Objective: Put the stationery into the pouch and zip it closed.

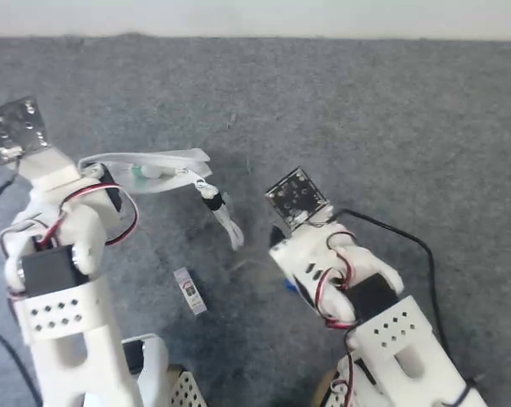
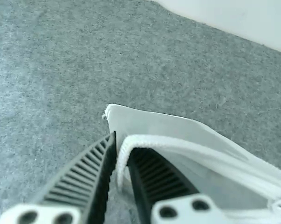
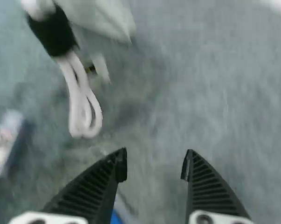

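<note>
Small stationery piece sits nearest you, flat on grey felt-like worktop between arms. Long axis near-far, slight tilt. Looks like hard little block with label. Your right claw is released, jaws spread, nothing held. Piece lies to its left and closer to it than to other arm, so reckon right takes it. Farther: limp white strap loop off black zip pull. Farthest: left claw clenched on end of pouch, soft translucent white, lying left-right.
</note>
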`<state>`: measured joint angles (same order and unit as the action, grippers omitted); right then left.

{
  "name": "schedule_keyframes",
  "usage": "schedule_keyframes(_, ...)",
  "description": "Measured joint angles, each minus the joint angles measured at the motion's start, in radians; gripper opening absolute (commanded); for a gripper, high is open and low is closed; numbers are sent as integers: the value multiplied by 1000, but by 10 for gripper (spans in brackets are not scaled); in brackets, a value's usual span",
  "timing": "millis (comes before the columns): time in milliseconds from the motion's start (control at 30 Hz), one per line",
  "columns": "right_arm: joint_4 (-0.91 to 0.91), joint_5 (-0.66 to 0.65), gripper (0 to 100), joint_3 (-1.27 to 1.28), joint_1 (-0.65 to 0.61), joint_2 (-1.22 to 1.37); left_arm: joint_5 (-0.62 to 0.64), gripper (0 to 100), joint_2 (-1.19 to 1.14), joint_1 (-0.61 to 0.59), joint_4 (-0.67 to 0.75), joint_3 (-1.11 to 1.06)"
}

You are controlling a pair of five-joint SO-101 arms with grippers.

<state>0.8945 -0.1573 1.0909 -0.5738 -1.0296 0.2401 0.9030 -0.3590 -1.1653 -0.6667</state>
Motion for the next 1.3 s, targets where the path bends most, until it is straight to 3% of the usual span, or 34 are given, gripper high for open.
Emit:
schedule_keyframes(300,215,0,195,0,49,0,0,10,0,0,3,0)
schedule_keyframes(467,304,-150,195,0,49,0,0,10,0,0,3,0)
schedule_keyframes(700,288,-264,193,89,48,-2,0,10,0,0,3,0)
schedule_keyframes(933,252,-285,191,150,-84,-2,0,10,0,0,3,0)
schedule_keyframes(1300,163,-319,169,192,-123,0,0,10,0,0,3,0)
